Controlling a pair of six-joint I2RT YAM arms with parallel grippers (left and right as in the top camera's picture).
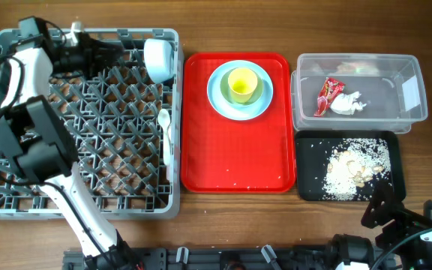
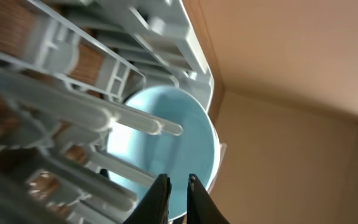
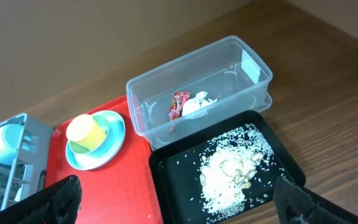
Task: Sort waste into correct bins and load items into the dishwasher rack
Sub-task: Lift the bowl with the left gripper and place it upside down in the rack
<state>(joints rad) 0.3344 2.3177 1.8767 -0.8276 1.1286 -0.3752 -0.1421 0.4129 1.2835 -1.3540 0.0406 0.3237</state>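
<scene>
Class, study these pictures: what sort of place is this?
Likely a robotics lab's mock dish-clearing station: the left arm over a grey dishwasher rack, a red tray, and a clear tub holding waste.

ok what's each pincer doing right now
left pincer: nearly shut at the pale blue bowl rim; gripping or not, cannot tell
right pincer: open, holding nothing

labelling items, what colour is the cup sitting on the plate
Yellow-green. The cup on the plate shows best in the overhead view.
</scene>
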